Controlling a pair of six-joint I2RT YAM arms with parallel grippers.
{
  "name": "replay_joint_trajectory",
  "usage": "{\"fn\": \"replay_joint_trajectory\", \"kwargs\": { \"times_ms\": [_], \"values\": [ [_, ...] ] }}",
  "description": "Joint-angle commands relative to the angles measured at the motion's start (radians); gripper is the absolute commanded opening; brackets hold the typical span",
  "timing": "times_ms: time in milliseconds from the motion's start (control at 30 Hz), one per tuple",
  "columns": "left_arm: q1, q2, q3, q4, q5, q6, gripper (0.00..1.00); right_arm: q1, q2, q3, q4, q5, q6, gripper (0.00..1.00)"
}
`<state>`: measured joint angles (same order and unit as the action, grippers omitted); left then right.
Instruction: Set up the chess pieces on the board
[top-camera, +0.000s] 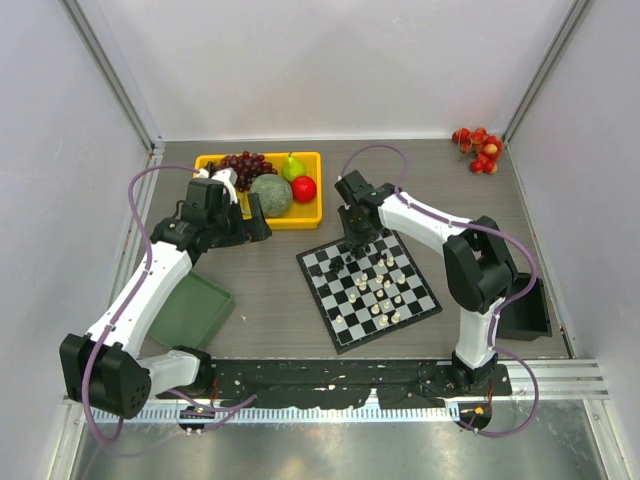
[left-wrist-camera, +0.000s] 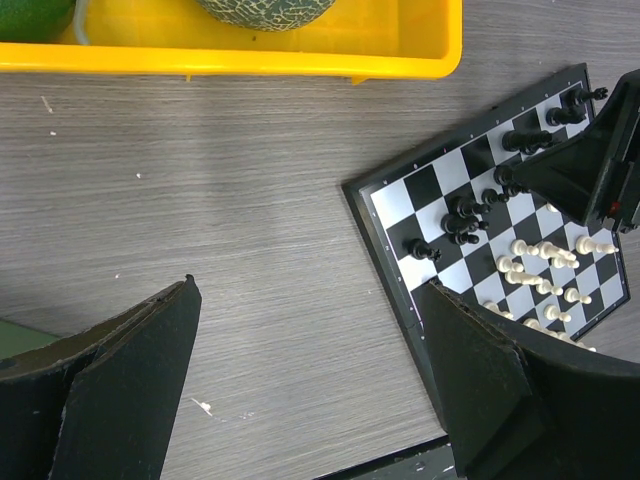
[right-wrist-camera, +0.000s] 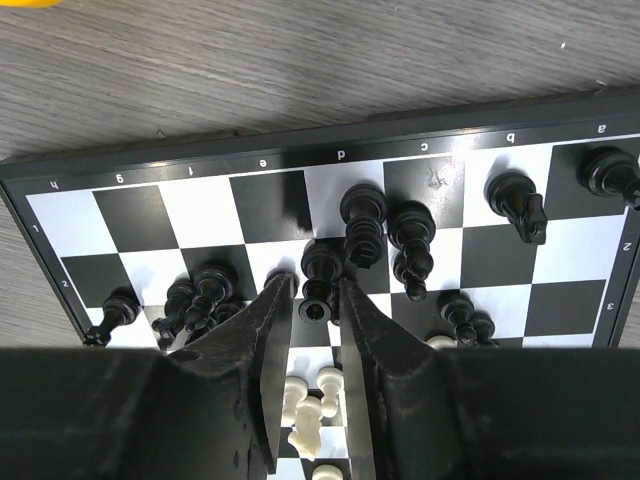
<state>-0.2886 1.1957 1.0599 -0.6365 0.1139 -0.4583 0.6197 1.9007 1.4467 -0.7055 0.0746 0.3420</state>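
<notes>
My right gripper (right-wrist-camera: 308, 300) is down on the board (right-wrist-camera: 130, 215), fingers drawn in to a narrow gap with a black piece (right-wrist-camera: 318, 270) standing at their tips. They look closed on it or nearly so, but I cannot tell for sure that both pads touch. To do this well, I judge I should squeeze low on the base, lift straight up before moving sideways, and stay clear of the two tall black pieces (right-wrist-camera: 385, 230) crowding it at one o'clock.

At nine o'clock from my tips a cluster of black pieces (right-wrist-camera: 195, 300) leans together, and white pieces (right-wrist-camera: 305, 410) lie jumbled under my fingers. Most pieces are bunched mid-board, not in rows, so much of the setup remains.

My left gripper (left-wrist-camera: 310, 390) hangs wide open over bare table, holding nothing, with the board's corner at its two o'clock.

Farther off, beyond the board at eleven o'clock, sits the yellow tray (top-camera: 305, 218) of fruit.
</notes>
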Motion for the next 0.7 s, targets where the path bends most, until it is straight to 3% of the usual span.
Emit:
{"fn": "replay_joint_trajectory", "kwargs": {
  "times_ms": [0, 233, 667],
  "values": [
    [-0.004, 0.002, 0.026, 0.023, 0.013, 0.015, 1.0, 0.003, -0.005, 0.004, 0.011, -0.009, -0.003, 0.32],
    [-0.004, 0.004, 0.018, 0.026, 0.015, 0.012, 1.0, 0.002, -0.014, 0.006, 0.012, -0.03, -0.005, 0.15],
    [-0.004, -0.001, 0.018, 0.026, 0.017, 0.009, 1.0, 0.005, 0.027, 0.109, 0.026, -0.039, 0.003, 0.14]
  ]
}}
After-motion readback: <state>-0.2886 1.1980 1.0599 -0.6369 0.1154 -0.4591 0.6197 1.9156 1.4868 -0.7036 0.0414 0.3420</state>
